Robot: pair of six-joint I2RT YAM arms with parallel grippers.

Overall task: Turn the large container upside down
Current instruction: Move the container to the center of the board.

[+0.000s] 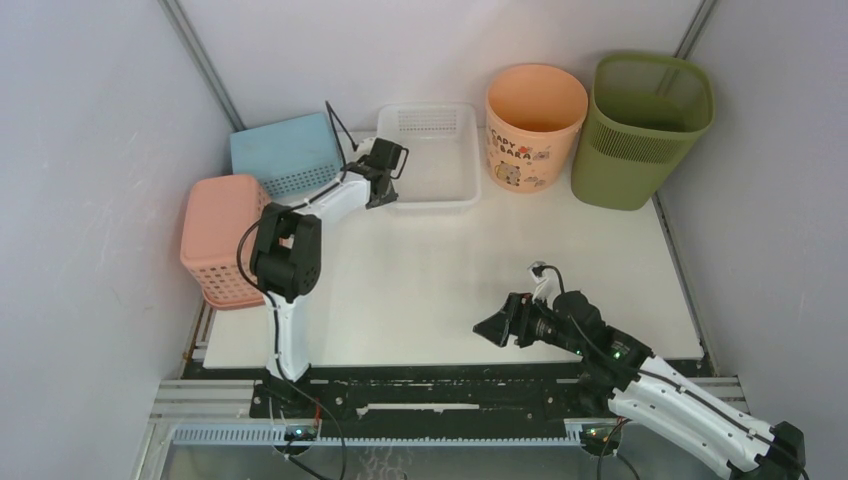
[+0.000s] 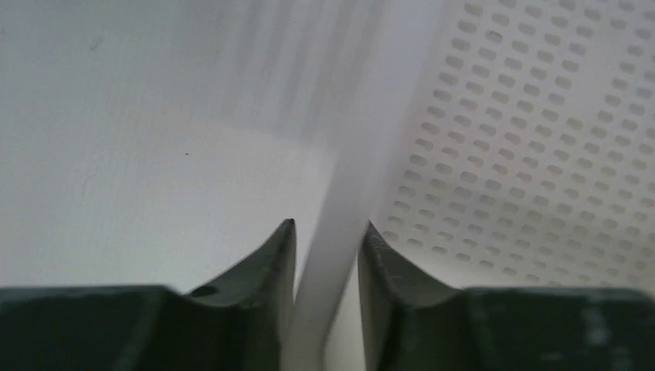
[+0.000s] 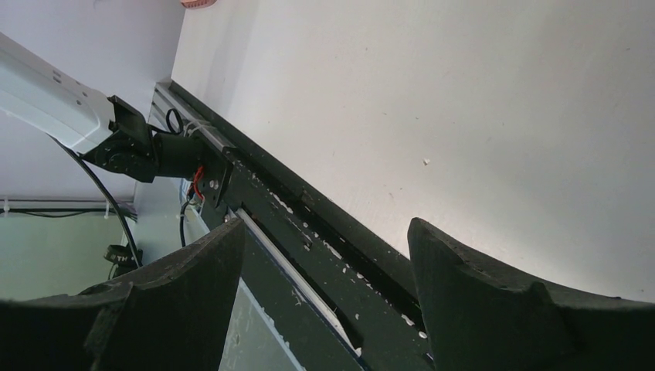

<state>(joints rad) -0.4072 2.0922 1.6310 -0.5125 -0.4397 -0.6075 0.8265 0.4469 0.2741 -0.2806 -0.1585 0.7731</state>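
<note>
The large olive-green bin (image 1: 645,125) stands upright, mouth up, at the table's back right corner. Neither gripper is near it, and it shows in neither wrist view. My left gripper (image 1: 382,197) is at the back middle, shut on the left rim of a shallow white perforated tray (image 1: 432,160). In the left wrist view the rim (image 2: 340,201) runs between the two fingertips of the left gripper (image 2: 328,228). My right gripper (image 1: 487,328) is open and empty, low over the table near its front edge, pointing left. In the right wrist view its jaws (image 3: 328,224) stand wide apart.
A round peach bucket (image 1: 533,125) with cartoon print stands upright just left of the green bin. A blue basket (image 1: 285,152) and a pink basket (image 1: 222,240) lie upside down at the left. Walls close in on the left, back and right. The black front rail (image 3: 309,232) lies under my right gripper.
</note>
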